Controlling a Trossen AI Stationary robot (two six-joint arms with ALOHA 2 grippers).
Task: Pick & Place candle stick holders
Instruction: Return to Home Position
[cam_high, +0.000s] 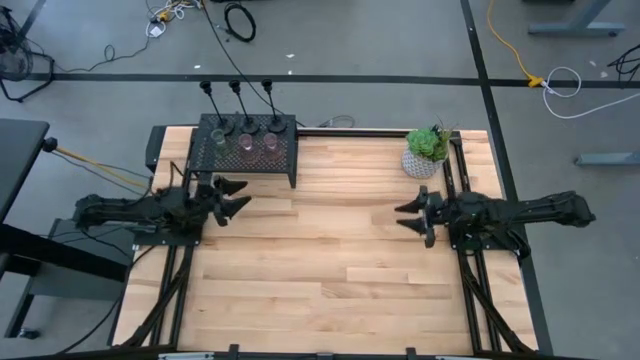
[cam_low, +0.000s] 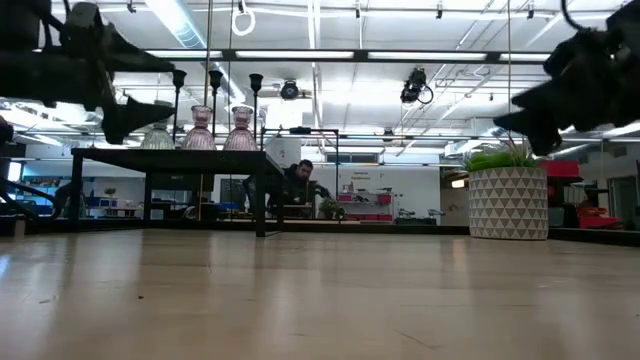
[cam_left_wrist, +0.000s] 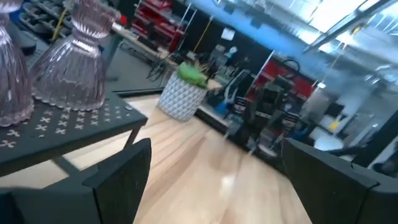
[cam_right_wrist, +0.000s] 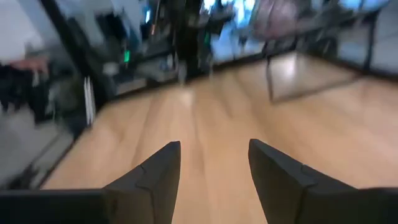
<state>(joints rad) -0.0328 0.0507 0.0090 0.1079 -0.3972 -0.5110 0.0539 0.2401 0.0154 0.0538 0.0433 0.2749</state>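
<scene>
Three black candle stick holders (cam_high: 240, 122) with thin stems stand on their round bases along the far side of the black mesh box (cam_high: 290, 165). In front of them stand three squat glass holders: one pale green (cam_high: 219, 140) and two pinkish (cam_high: 257, 142). All show on the box in the low view (cam_low: 200, 128). My left gripper (cam_high: 235, 197) is open and empty, just in front of the box's near edge; its wrist view shows a pinkish holder (cam_left_wrist: 74, 59) close by. My right gripper (cam_high: 410, 215) is open and empty above the table's right part.
A green plant in a white patterned pot (cam_high: 428, 155) stands at the far right, just beyond my right gripper. The bare wooden table top (cam_high: 320, 260) lies between and in front of the arms. A person (cam_low: 295, 185) shows in the room behind the table.
</scene>
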